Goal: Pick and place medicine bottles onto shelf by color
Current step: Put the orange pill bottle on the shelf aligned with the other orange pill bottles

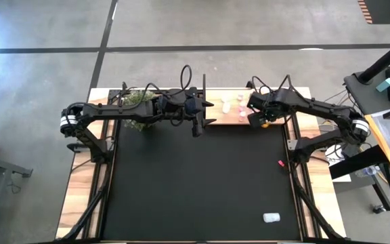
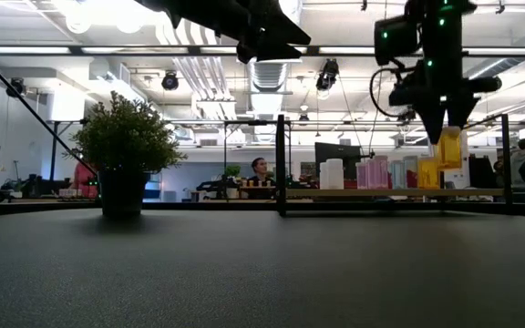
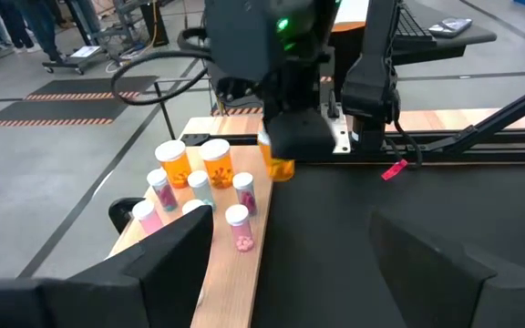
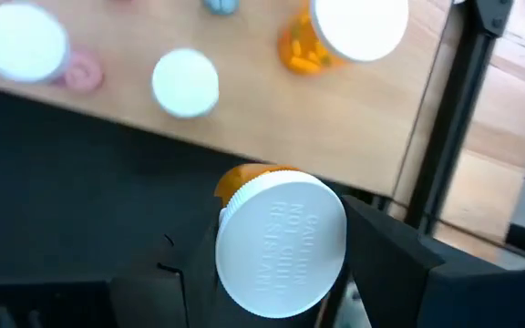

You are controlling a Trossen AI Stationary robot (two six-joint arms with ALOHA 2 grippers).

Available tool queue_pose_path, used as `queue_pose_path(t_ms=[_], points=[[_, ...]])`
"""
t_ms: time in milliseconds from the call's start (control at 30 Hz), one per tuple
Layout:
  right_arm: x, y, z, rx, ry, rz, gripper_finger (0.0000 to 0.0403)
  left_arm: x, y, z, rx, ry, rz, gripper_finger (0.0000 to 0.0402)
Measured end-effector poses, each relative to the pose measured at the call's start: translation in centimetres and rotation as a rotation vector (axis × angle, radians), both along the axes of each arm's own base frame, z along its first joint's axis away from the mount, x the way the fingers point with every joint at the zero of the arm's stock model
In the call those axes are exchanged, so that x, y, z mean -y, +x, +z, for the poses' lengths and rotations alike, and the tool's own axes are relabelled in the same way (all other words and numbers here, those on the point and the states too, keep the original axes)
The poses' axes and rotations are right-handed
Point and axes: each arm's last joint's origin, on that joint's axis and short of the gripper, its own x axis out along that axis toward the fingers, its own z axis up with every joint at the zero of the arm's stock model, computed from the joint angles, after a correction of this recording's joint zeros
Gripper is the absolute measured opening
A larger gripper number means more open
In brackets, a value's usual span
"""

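The orange medicine bottle (image 4: 279,239), white-capped, hangs clamped in the right gripper (image 2: 446,137) just above the near edge of the shelf (image 1: 230,120), at its right end; on the shelf stand other bottles (image 3: 199,187), orange, pink and white, grouped close together; one more bottle (image 1: 271,217) lies alone on the black mat near the table's front; the left gripper (image 1: 196,129) waits with fingers spread beside the shelf's left end, near the potted plant (image 2: 124,150).

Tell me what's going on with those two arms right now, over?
Right gripper shut on an orange bottle, held above the shelf edge. Left gripper open, empty, beside the shelf. One bottle lies on the mat. Nothing blocking.
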Motion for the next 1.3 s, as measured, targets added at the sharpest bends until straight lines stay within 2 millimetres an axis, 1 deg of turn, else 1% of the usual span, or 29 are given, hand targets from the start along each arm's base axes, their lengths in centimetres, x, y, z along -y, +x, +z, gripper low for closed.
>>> queue_pose_path(t_ms=[233,433,867,1033,1300], points=[[1.6,-0.7,-2.3,0.031,-0.021,-0.05,0.0192,0.0,0.0,0.0,0.0,0.0,-0.001,0.0277],[2.2,-1.1,-3.2,0.04,-0.029,-0.07,0.0192,0.0,0.0,0.0,-0.001,0.003,-0.001,0.0277],[3.9,-1.7,-3.3,0.061,-0.088,-0.118,0.0194,0.0,0.0,0.0,-0.001,0.003,-0.001,0.0277],[4.1,-1.7,-3.3,0.064,-0.091,-0.107,0.0213,0.0,0.0,0.0,-0.001,0.003,-0.001,0.0277],[4.1,-1.7,-3.3,0.062,-0.089,-0.099,0.0256,0.0,0.0,0.0,-0.001,0.003,-0.001,0.0277]])
